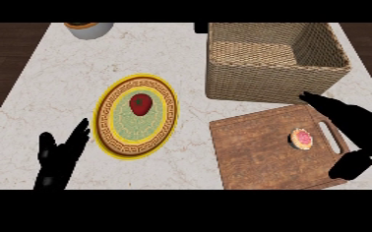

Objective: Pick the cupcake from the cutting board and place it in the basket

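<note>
Just to the right of the cupcake (302,138) on the cutting board (254,150), the right hand (347,128) is spread, holding nothing; closing off-centre could tip it. Left hand (59,157) rests open.

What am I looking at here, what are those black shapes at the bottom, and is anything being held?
This is one picture taken from a humanoid robot's head, looking steeply down at a marble counter. The black shapes are its two hands. The left hand rests open at the lower left, fingers up. The right hand is open at the right edge, its fingers and thumb spread around the handle end of a wooden cutting board.

On the board sits a small cupcake with pink icing, not yet touched. Behind the board stands a wicker basket, where the cupcake should go. To the left lies a yellow patterned plate with a red fruit, maybe a strawberry, on it. A grey bowl shows at the top edge.

Nothing is held yet.
</note>
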Robot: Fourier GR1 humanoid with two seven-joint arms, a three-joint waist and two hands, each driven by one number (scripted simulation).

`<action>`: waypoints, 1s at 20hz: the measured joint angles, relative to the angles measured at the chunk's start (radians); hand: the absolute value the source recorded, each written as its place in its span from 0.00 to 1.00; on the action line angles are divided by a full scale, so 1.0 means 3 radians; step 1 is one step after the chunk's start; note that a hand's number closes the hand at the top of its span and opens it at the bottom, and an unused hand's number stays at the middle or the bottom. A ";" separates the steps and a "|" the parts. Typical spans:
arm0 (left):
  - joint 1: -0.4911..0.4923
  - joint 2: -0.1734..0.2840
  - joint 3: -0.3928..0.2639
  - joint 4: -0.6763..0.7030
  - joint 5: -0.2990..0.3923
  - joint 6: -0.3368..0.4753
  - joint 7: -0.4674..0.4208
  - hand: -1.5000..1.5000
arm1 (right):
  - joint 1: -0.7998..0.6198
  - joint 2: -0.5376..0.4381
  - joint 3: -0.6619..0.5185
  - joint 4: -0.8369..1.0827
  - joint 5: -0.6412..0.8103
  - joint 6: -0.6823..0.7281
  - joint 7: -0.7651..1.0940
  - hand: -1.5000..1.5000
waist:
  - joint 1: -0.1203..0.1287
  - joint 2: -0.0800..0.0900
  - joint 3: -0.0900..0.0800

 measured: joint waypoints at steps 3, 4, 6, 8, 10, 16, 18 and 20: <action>-0.0019 -0.0041 0.0029 0.0048 -0.0039 -0.0028 -0.0019 0.50 | -0.0059 0.0140 0.0042 0.0126 0.0123 -0.0059 -0.0047 0.00 | 0.0002 -0.0001 0.0002; -0.0034 -0.0058 0.0037 0.0068 -0.0050 -0.0032 -0.0011 0.50 | -0.0099 0.0139 0.0022 0.0181 0.0136 -0.0039 -0.0089 0.00 | 0.0003 -0.0002 0.0004; -0.0017 -0.0083 0.0056 0.0057 -0.0082 -0.0041 -0.0043 0.50 | -0.0113 0.0211 0.0038 0.0197 0.0205 -0.0047 -0.0097 0.00 | 0.0002 -0.0004 0.0005; 0.0000 -0.0103 0.0068 0.0018 -0.0113 -0.0031 -0.0016 0.50 | -0.0008 0.0212 0.0035 0.0204 0.0291 -0.0111 -0.0191 0.00 | -0.0003 -0.0004 0.0003; -0.0009 -0.0115 0.0092 0.0034 -0.0115 -0.0062 -0.0010 0.50 | -0.0060 0.0241 0.0052 0.0244 0.0357 -0.0062 -0.0160 0.00 | -0.0002 -0.0002 0.0003; -0.0025 -0.0156 0.0126 0.0024 -0.0174 -0.0086 0.0044 0.50 | -0.0094 0.0272 0.0111 0.0582 0.0619 -0.0102 -0.0277 0.00 | 0.0003 -0.0001 0.0004; -0.0022 -0.0157 0.0150 0.0007 -0.0180 -0.0117 0.0066 0.50 | -0.0124 0.0337 0.0121 0.0604 0.0664 -0.0059 -0.0230 0.00 | 0.0003 -0.0002 0.0003; -0.0027 -0.0193 0.0158 0.0011 -0.0205 -0.0118 0.0074 0.50 | -0.0190 0.0372 0.0101 0.0727 0.0714 -0.0074 -0.0280 0.00 | 0.0004 0.0000 0.0002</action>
